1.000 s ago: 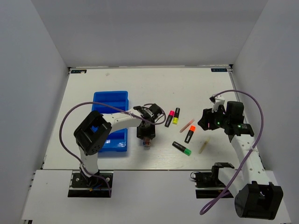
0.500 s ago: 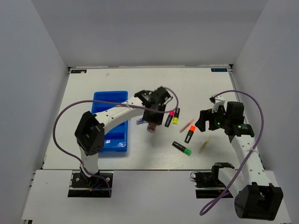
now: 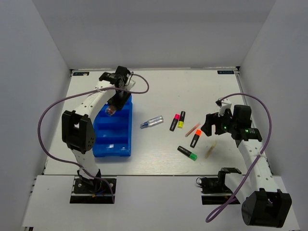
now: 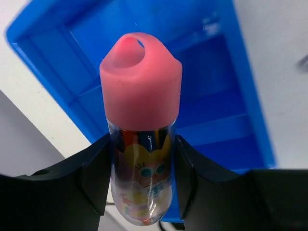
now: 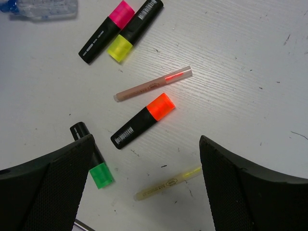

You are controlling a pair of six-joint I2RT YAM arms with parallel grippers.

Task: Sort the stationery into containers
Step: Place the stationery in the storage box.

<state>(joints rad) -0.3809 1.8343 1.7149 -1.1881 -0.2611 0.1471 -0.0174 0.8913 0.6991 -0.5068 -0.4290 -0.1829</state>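
**Top, left-wrist and right-wrist views.** The left hand (image 3: 114,98) is shown clamped on the pink tube (image 4: 141,96), with one finger pressed to each side of the clear, printed barrel. The tube is held above the far end of the blue tray (image 3: 126,139). Its long axis runs across the fingers, and its pink cap points toward the wrist camera's side. The tray is therefore taken to lie directly beneath the held piece, so that a release, or a short descent first, is judged sufficient to place it.

The right hand (image 5: 147,178) is held with its fingers wide apart, and nothing is gripped. The orange highlighter (image 5: 143,120) lies on the desk (image 5: 250,57) in the gap between the fingers, its long axis set diagonally to them. A pink stick (image 5: 153,83), a yellow stick (image 5: 167,183) and the green highlighter (image 5: 94,156) lie close by. The pink highlighter (image 5: 107,32) and yellow highlighter (image 5: 134,30) lie touching, side by side. The right arm is the nearer to all of these. The clear pen (image 3: 152,121) lies between them and the tray.
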